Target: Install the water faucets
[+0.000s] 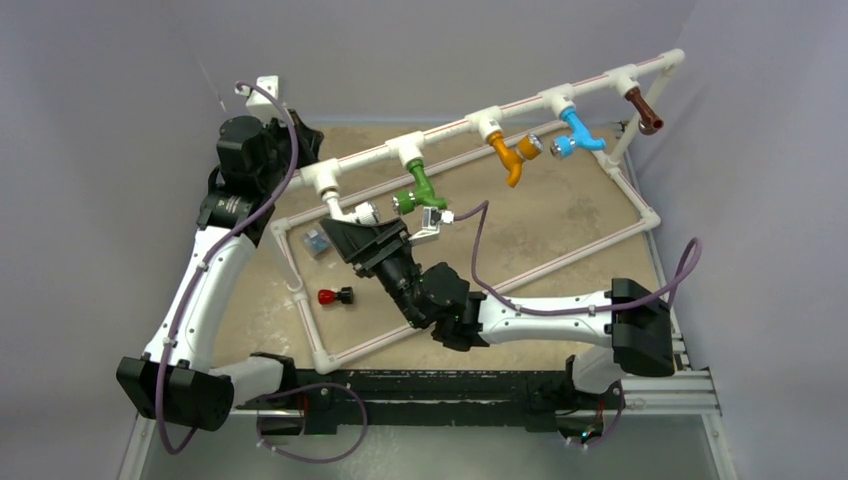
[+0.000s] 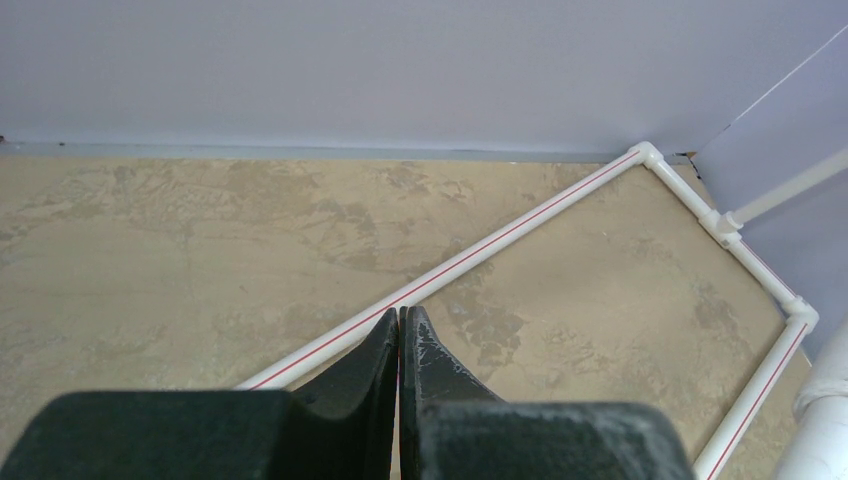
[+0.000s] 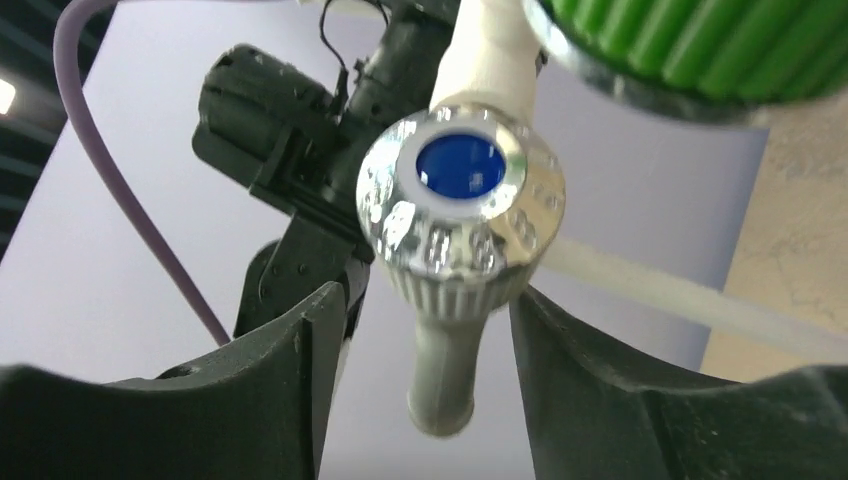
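Right wrist view: green faucet (image 3: 700, 40) cut by the top edge and out of focus; white faucet (image 3: 460, 220) spout tip blurred; right gripper (image 3: 428, 295) finger bases cut by the bottom edge. Top view: small bluish item (image 1: 316, 241) too small to identify. Left wrist view: white pipe (image 2: 825, 430) cut at the lower right corner.

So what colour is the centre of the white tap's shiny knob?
Blue, inside the silvery knob of the white faucet; clearest in the right wrist view.
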Robot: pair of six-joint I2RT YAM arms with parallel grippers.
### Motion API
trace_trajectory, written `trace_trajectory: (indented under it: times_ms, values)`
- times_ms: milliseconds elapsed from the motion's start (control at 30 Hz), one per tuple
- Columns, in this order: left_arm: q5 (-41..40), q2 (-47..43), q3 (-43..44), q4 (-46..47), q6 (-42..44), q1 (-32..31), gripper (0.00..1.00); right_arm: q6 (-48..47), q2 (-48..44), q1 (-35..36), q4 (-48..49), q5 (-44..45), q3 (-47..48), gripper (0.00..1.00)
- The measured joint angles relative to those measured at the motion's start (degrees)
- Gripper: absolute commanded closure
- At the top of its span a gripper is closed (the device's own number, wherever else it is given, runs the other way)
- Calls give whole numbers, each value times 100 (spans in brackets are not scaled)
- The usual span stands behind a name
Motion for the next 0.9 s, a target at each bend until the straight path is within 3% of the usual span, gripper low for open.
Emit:
trace_trajectory:
  times_ms: [67,233,467,667,900]
  values:
    - [37,-2,0,-13,0,-13,100,-7,-90,7,-76,-166,-96,18]
    - [48,-2,0,-9,0,-13,100,-380,-671,31,-603,-509,-417,10]
    - [55,0,0,-7,0,-11,100,-1744,-1663,28,-1635,-730,-564,6]
    - [61,7,0,-2,0,-7,100,-4151,-2245,28,-2852,-883,-179,7]
    - [63,7,0,-2,0,-7,100,-7987,-2321,33,-3766,-1047,310,10]
